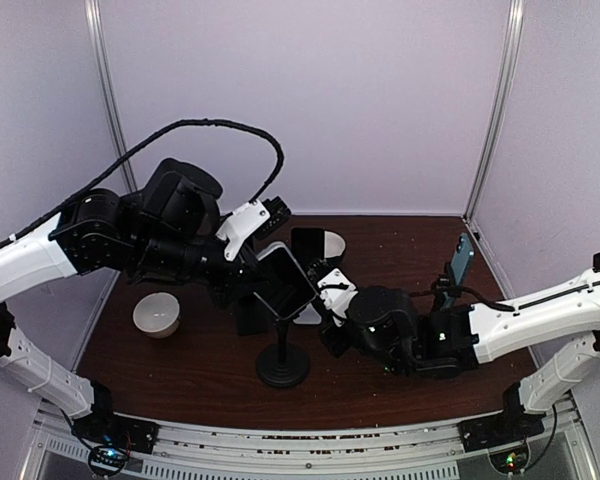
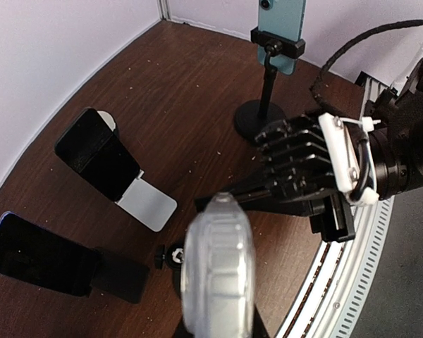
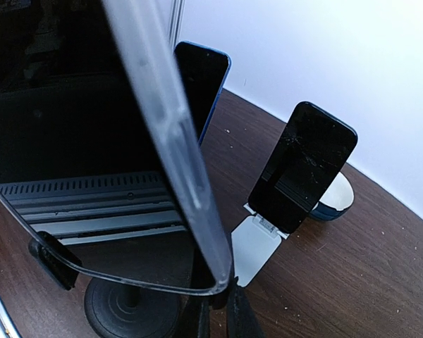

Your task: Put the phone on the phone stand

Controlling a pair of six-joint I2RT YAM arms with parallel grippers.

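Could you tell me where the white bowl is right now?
Top view: the bowl sits on the table's left side, near the left arm, left of the black stand.

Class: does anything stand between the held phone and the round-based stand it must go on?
Nothing visible does. The phone hangs right over the stand, at the top of its pole. The propped phone behind is off that path.

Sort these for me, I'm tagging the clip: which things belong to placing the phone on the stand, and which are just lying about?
Job: cased phone; black round-based stand beneath it.

Lying about: white bowl; cracked phone on a white stand, another bowl behind it; teal phone clamped on a second stand; blue-edged phone resting against a black holder.
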